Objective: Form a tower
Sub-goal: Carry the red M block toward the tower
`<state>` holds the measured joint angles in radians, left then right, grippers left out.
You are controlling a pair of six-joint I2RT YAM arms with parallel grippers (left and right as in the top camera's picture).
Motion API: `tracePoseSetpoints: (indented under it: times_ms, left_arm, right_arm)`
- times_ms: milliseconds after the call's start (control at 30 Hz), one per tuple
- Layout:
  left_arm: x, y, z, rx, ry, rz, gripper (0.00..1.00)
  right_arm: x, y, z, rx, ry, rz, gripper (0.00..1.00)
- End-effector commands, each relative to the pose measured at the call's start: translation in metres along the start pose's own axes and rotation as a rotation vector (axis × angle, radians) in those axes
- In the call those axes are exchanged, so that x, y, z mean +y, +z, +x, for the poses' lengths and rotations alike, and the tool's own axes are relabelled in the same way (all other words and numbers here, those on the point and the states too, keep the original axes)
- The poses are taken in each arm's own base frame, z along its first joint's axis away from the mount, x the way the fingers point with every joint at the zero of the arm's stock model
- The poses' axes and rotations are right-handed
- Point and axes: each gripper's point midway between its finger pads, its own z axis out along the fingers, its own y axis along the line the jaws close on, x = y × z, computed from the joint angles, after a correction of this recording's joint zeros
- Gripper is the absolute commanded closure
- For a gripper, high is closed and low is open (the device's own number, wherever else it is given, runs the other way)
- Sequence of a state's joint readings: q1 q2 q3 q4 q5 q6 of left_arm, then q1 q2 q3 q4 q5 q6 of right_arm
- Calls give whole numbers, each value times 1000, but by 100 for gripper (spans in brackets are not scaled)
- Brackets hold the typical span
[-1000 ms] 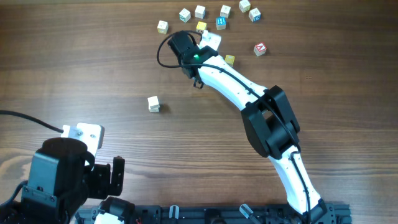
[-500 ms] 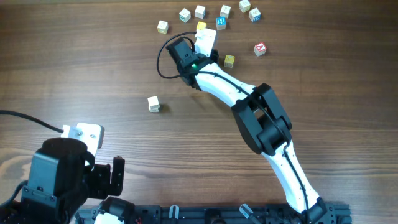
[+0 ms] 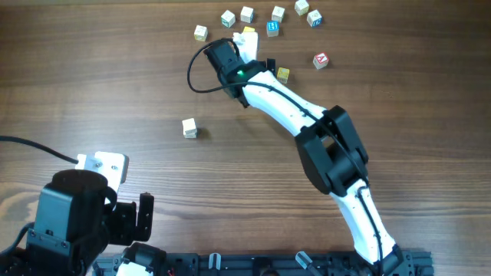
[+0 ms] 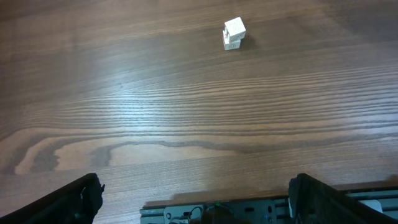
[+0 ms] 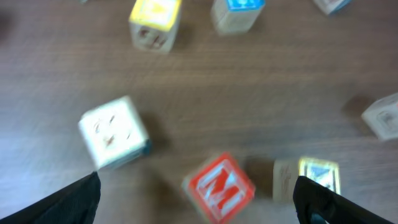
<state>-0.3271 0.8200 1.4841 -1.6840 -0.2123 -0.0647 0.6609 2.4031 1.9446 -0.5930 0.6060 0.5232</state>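
A red-faced "M" cube [image 5: 219, 186] lies tilted and blurred on the wood between the spread fingers of my right gripper [image 5: 200, 204], which is open and holds nothing. In the overhead view the right gripper [image 3: 247, 46] reaches to the far middle of the table among loose letter cubes and hides the "M" cube. The tower [image 3: 189, 128] is a small pale stack standing alone left of centre; the left wrist view shows the tower [image 4: 234, 34] as one whitish cube on another. My left gripper [image 4: 199, 208] is open and empty at the near edge, far from the stack.
Loose cubes ring the right gripper: a white one [image 5: 114, 132], a yellow one [image 5: 155, 22], a blue one [image 5: 237, 12], a yellow-blue one [image 5: 314, 177]. A red-and-white "A" cube [image 3: 321, 60] lies to the right. The left arm [image 3: 77, 222] fills the near left corner.
My right gripper has gone from shut to wide open, and its wrist has shifted slightly left and farther back among the cubes. The left arm and the pale stack have not moved.
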Motion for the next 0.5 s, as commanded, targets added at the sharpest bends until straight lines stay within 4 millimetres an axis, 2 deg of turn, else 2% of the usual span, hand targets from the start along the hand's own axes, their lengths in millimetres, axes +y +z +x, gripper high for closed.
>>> tracePoseSetpoints:
  times_ms: [0,67,133,167,233,300,333,400,467]
  left_arm:
    - [1,-1,0,-4,6,-4,0]
    - [1,-1,0,-4,5,-4,0]
    - [1,-1,0,-5,6,-4,0]
    - [1,-1,0,-4,6,-4,0]
    - [1,-1,0,-4,6,-4,0]
    - [1,-1,0,-5,6,-4,0]
    - [1,-1,0,-4,6,-4,0]
    - [1,-1,0,-4,6,-4,0]
    - [1,-1,0,-4,6,-4,0]
  right_arm:
    - [20,-59,-30,61,-86,-307,1]
    - [26,-63,-20,106,-211,-402,1]
    - [11,-58,-8,145,-385,-397,1]
    - [4,-55,-5,162,-411,-389,1]
    - [-6,-48,-6,183,-383,-398,1]
    - [-6,-41,-7,208,-366,-527,1]
    - [-9,-35,-7,216,-361,-582,1]
    - [-19,-14,-3,236,-343,-583,1]
    - [-18,2,8,261,-340,-588,1]
